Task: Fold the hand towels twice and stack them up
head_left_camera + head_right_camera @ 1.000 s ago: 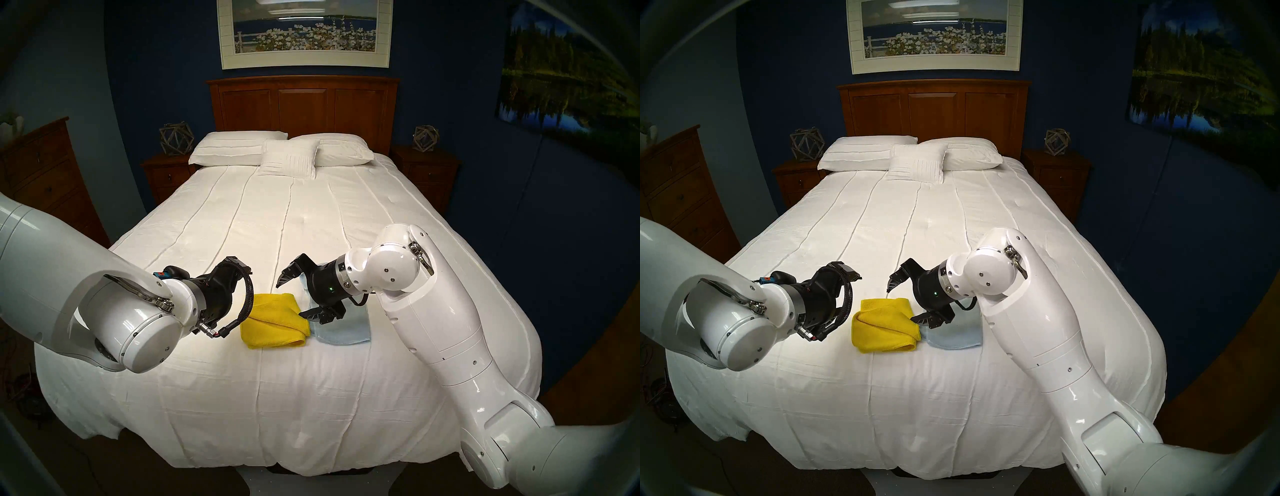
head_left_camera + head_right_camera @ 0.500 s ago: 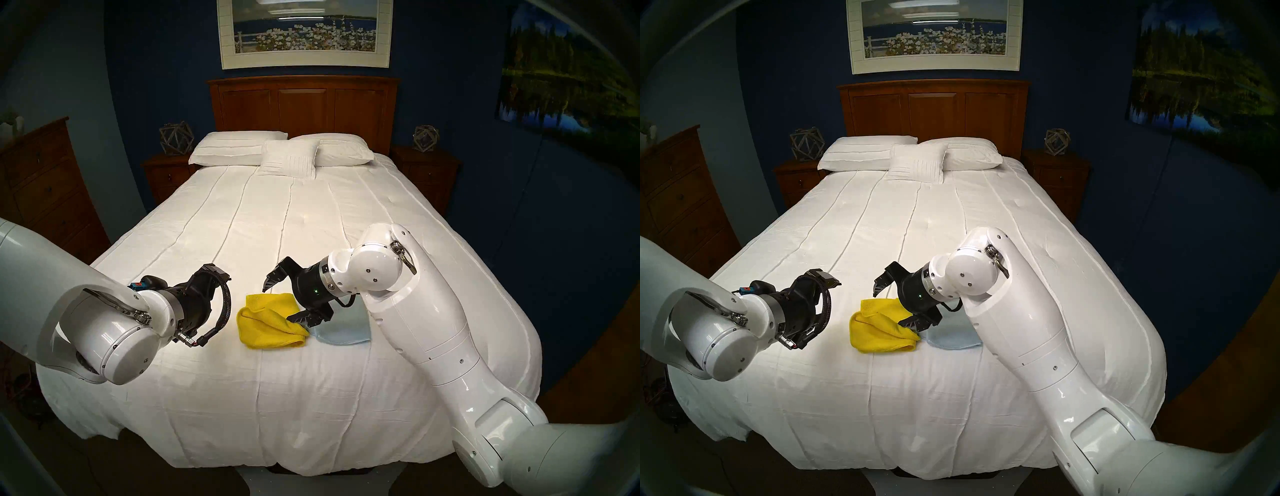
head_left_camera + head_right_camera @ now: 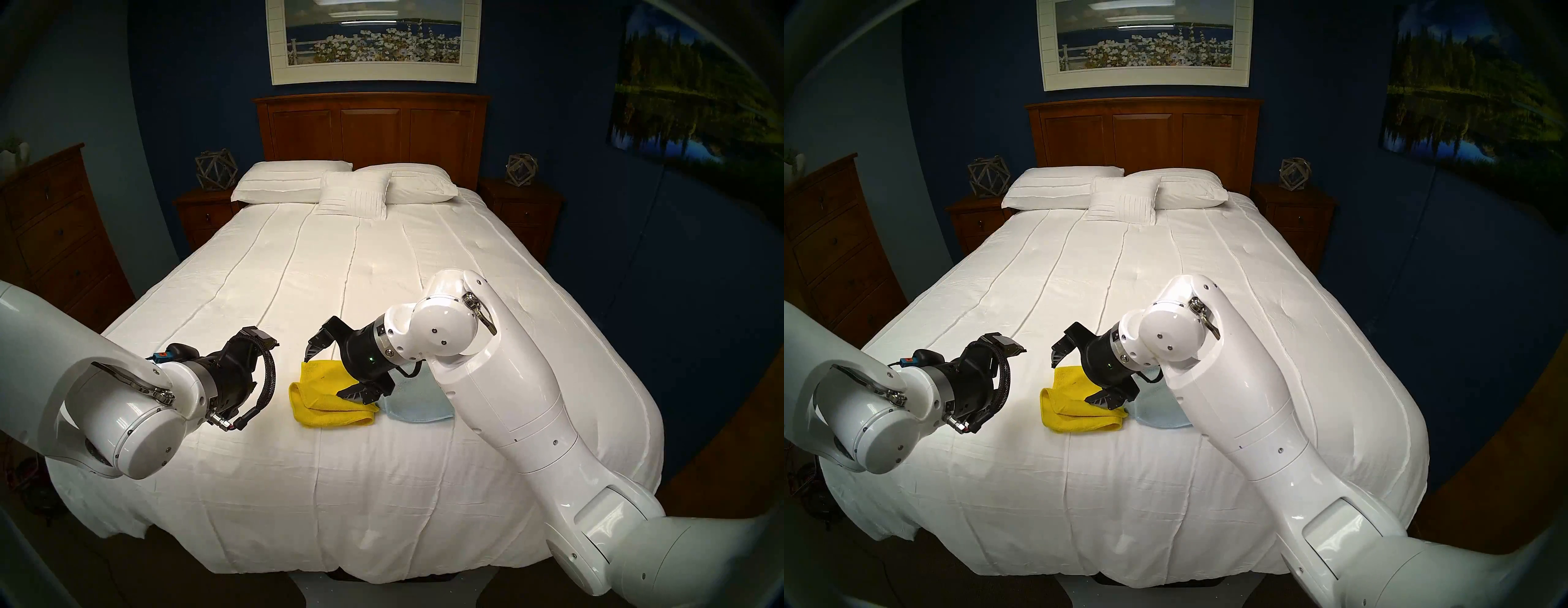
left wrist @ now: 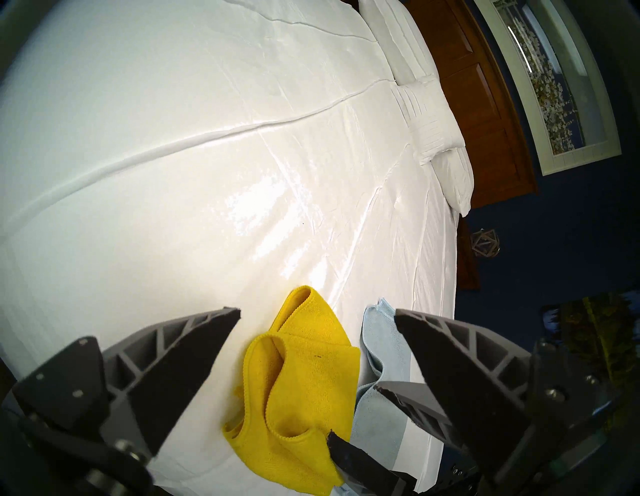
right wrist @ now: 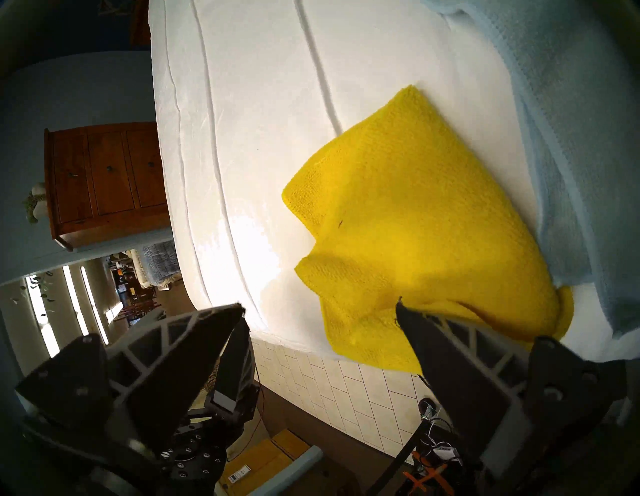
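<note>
A bright yellow hand towel (image 3: 326, 405) lies loosely folded and rumpled on the white bedspread near the bed's foot. It also shows in the left wrist view (image 4: 304, 388) and the right wrist view (image 5: 415, 221). A pale blue hand towel (image 3: 420, 407) lies folded beside it on the right, touching its edge, partly hidden by my right arm. My right gripper (image 3: 329, 373) is open and hovers over the yellow towel's right part, its lower fingertip (image 5: 403, 311) close to the cloth. My left gripper (image 4: 317, 313) is open and empty, just left of the yellow towel.
Three white pillows (image 3: 352, 191) lie at the wooden headboard (image 3: 371, 127). Nightstands (image 3: 203, 212) flank the bed and a wooden dresser (image 3: 55, 229) stands at the left wall. The bed's foot edge (image 3: 339, 564) is close below the towels.
My right gripper has moved left, from over the blue towel to over the yellow one. My left gripper has drawn back to the left. The yellow towel's fold now bulges out at the left.
</note>
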{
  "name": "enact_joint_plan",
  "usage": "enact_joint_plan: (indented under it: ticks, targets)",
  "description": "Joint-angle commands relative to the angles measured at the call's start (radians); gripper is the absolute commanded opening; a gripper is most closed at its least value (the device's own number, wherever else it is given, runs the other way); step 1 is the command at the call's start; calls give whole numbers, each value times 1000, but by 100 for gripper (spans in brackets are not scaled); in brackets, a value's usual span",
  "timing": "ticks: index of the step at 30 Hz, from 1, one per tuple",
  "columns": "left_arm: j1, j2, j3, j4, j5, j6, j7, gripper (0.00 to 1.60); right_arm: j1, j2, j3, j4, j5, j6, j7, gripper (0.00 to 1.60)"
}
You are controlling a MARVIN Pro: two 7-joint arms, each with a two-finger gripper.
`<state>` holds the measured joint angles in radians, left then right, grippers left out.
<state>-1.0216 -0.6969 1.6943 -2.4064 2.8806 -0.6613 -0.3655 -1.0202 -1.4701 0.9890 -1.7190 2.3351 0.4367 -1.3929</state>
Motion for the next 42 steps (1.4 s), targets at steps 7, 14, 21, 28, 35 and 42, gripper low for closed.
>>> enact_joint_plan:
  ticks: [7,14,21,28,35,42]
  targets:
    - [11,-2,-45,23,-1,19,-21,160,-26,108,133,-141,9,-59,-46,160]
    - [22,-21,-102,34,-1,36,-9,160,-121,212,215,-245,43,-62,-91,160]
    - [48,-35,-145,41,-1,44,0,160,-219,308,304,-340,46,-17,-91,160]
    - [72,-44,-171,54,-2,49,6,160,-306,394,320,-363,-3,38,-48,160]
    - [95,-56,-207,62,-10,44,16,160,-390,428,318,-392,-131,85,83,160]
    - [112,-59,-230,65,-23,24,26,160,-430,425,323,-394,-231,95,164,160]
